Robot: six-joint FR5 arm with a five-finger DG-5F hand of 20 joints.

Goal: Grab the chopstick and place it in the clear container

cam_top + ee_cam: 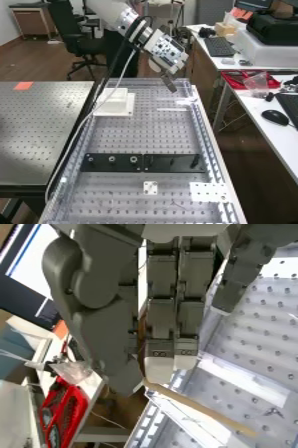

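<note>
In the high view, the hand [168, 83] hangs over the far end of the perforated bench, near its right side. The hand [161, 319] in the wrist view has its thumb and fingertips closed on one end of the tan chopstick [203, 410]. The chopstick's rest slants out past the fingertips, its far end bare above the bench. Bright pale strips [171, 109] lie below the hand in the high view; whether they are edges of the clear container or glare, I cannot tell.
A white open box [114, 104] stands at the bench's far left. Black plates [143, 163] cross the bench's middle, with white perforated plates [210, 192] nearer. A red tray [250, 80] lies on the side table to the right.
</note>
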